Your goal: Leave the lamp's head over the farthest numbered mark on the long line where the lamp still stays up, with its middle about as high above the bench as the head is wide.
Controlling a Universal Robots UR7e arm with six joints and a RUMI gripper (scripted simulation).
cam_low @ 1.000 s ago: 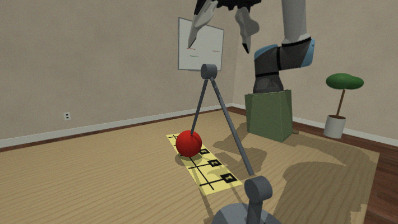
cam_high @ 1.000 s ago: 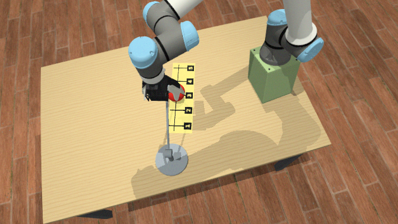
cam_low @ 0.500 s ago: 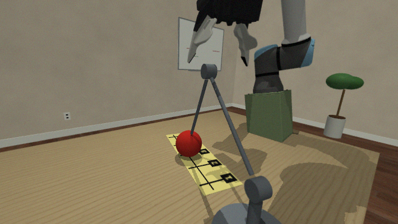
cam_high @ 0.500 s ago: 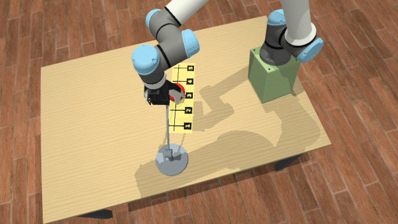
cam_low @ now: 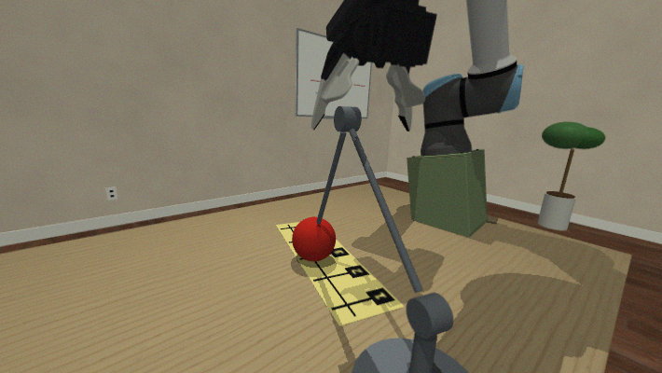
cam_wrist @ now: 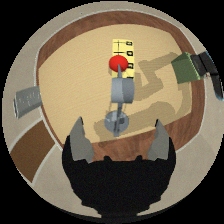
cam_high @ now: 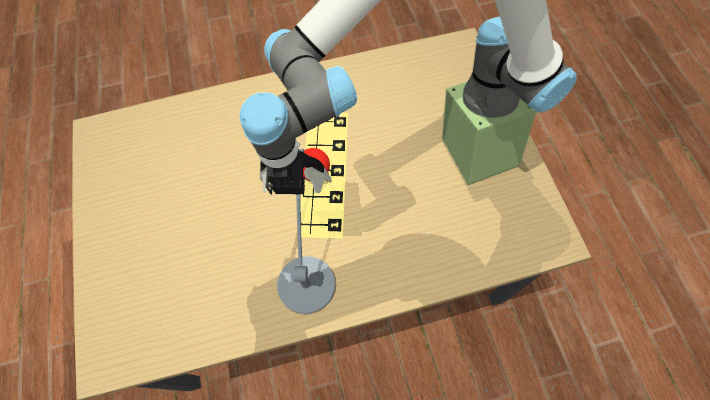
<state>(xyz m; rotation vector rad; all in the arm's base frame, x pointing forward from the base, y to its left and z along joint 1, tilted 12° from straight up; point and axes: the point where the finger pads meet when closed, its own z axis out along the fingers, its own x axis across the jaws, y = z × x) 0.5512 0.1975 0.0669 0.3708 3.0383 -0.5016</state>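
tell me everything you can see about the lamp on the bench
The lamp is grey with a glossy red ball head. A round flat base carries a joint block; a long rod rises to an elbow joint, and a shorter rod drops to the head. The head sits low over the yellow numbered strip, near mark 3. The open gripper straddles the elbow without gripping it.

The wooden bench (cam_high: 150, 210) carries a yellow numbered strip (cam_high: 330, 165), the lamp's grey round base (cam_high: 306, 287) and a green pedestal (cam_high: 482, 145).

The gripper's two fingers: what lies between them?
In the exterior view, the lamp's grey elbow joint sits between the open gripper's fingertips, not yet clamped.
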